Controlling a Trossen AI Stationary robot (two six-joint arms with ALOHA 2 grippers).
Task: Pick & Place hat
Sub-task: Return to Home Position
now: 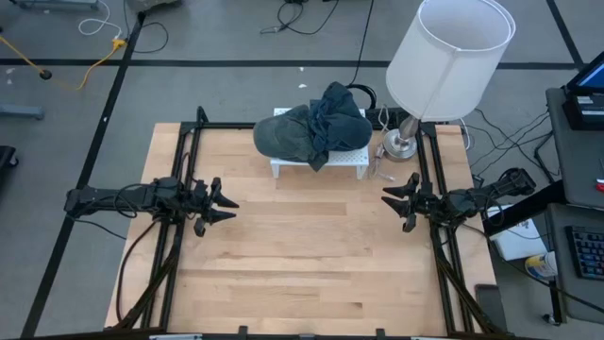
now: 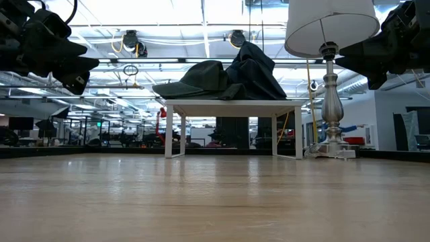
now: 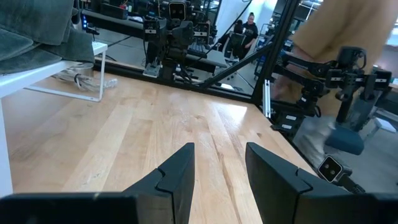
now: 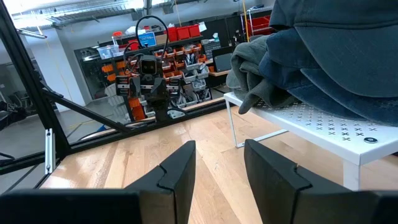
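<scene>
Caps (image 1: 311,132) sat piled on shelf (image 1: 351,162); left end effector (image 1: 226,206) and right end effector (image 1: 391,204) hung empty, fingers apart; only homing seemed left.

Bright, even light from above fills the high view, and the table (image 1: 302,274) shows only faint, soft shadows under the shelf (image 1: 351,162) and beside the lamp (image 1: 451,55), whose white shade is the brightest spot. In the low view the ceiling lights (image 2: 201,12) glare white, leaving the caps (image 2: 215,79) as dark shapes against them and a pale sheen on the wood.
</scene>
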